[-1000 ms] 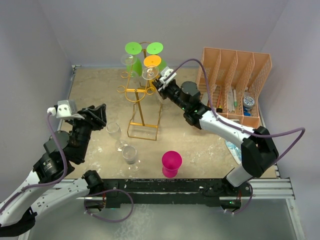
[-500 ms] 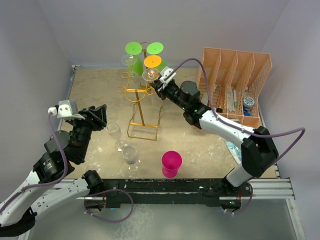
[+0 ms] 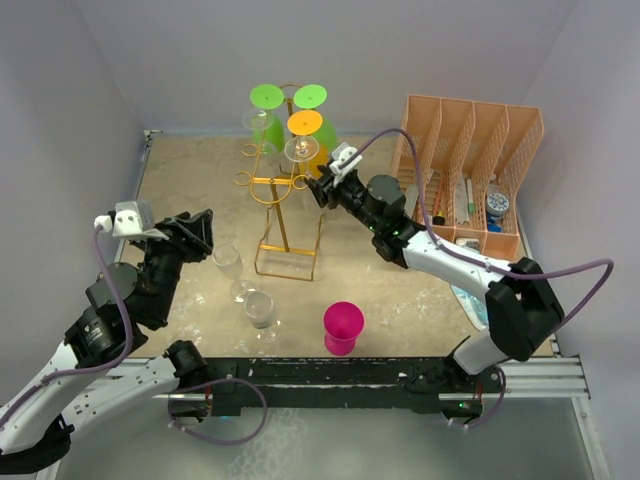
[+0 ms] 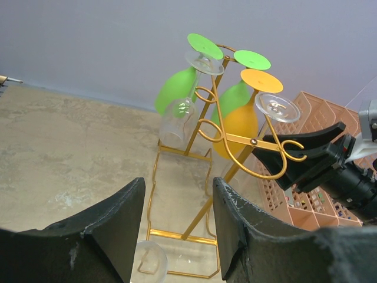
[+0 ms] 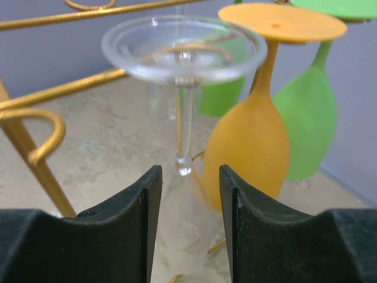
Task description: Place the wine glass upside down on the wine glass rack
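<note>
The gold wire wine glass rack [image 3: 283,205] stands at the table's back middle. It also shows in the left wrist view [image 4: 207,131]. A clear wine glass [image 3: 299,149] hangs upside down on its right hook, beside an orange glass [image 3: 305,123] and two green ones [image 3: 267,97]. In the right wrist view the clear glass [image 5: 180,88] hangs just ahead of my right gripper [image 5: 188,177], whose jaws stand open with gaps on both sides of it. My right gripper [image 3: 320,186] sits just right of the rack. My left gripper [image 3: 203,236] is open and empty, left of the rack.
Two clear glasses [image 3: 228,259] [image 3: 260,306] stand upright on the table near my left gripper. One shows in the left wrist view [image 4: 147,262]. A pink cup [image 3: 343,326] stands front middle. A peach mesh organizer [image 3: 470,170] stands at the back right.
My right gripper has opened its jaws beside the rack. The clear glass stays hanging on the hook. The left arm has not moved.
</note>
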